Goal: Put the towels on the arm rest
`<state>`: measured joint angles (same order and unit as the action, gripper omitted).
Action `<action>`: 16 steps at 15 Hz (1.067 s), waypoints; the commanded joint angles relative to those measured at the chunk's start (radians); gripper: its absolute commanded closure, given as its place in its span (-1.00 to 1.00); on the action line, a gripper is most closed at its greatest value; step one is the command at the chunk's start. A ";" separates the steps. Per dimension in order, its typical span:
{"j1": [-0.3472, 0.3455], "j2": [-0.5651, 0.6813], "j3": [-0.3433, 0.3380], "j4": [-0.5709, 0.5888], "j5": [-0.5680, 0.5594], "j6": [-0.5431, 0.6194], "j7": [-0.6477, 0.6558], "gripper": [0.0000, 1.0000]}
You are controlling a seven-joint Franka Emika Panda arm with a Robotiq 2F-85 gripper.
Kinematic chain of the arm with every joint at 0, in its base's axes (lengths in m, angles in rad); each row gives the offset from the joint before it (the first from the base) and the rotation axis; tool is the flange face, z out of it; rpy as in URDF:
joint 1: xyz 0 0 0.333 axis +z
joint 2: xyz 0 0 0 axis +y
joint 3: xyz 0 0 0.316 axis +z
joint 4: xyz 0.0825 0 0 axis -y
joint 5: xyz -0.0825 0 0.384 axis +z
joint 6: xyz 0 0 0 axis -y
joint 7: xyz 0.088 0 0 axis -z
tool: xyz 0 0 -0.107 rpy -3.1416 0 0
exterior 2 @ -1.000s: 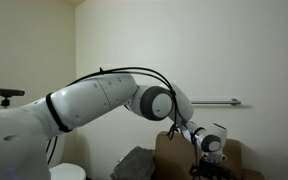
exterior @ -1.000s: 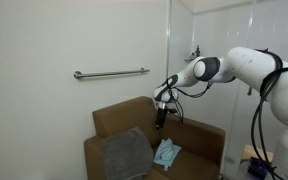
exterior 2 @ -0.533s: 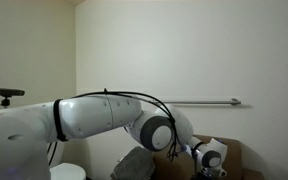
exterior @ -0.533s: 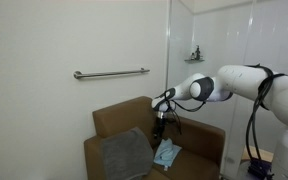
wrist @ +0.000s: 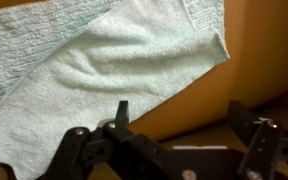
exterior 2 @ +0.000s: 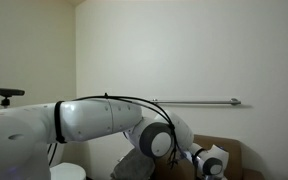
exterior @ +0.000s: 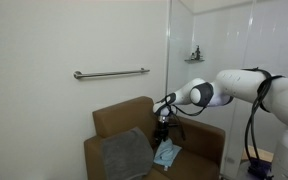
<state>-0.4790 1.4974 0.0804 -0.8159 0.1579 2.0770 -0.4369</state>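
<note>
In an exterior view I have the gripper (exterior: 162, 124) hanging just above the blue towel (exterior: 167, 153), which lies crumpled on the chair (exterior: 119, 118) seat beside the grey towel (exterior: 124, 155). The arm rest (exterior: 206, 131) has the grey towel over it, so I judge only the blue one is not placed yet. In an exterior view the arm (exterior 2: 94, 115) hides most of this. In the wrist view the jaws stand apart over the blue towel's corner, ready to pinch it.
</note>
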 commanded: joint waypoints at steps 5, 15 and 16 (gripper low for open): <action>-0.006 0.000 -0.012 0.004 0.018 -0.005 0.019 -1.00; 0.066 0.001 -0.083 -0.023 -0.002 -0.106 0.228 -1.00; 0.070 0.002 -0.089 -0.032 -0.003 -0.127 0.240 -1.00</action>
<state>-0.4249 1.4994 0.0171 -0.8243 0.1657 2.0047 -0.2652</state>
